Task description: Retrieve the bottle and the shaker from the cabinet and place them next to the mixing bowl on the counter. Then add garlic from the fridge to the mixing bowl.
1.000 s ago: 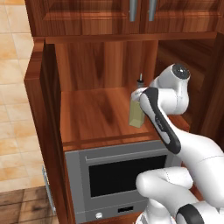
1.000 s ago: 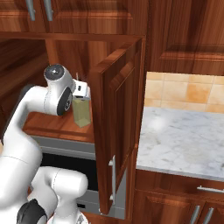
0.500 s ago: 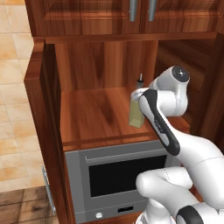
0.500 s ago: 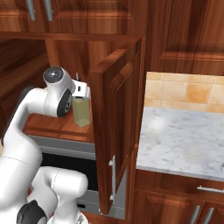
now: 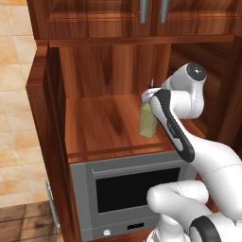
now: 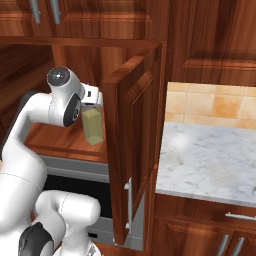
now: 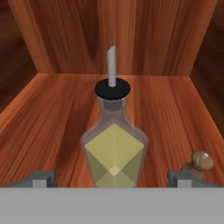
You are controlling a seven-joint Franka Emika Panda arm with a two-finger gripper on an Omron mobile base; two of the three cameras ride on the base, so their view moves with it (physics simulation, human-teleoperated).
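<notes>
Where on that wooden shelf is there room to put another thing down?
The shelf is bare left of the bottle, out to the side wall, and behind it to the back wall. It is crowded at the front right, where the shaker stands near the bottle.

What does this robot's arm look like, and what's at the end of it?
The arm is glossy white, made of rounded, tube-like segments. Its joints are white too: a round grey cap sits on the upper joint, and a black band runs along one link. No loose cables show. The gripper ends in two small, blocky grey fingertips.
</notes>
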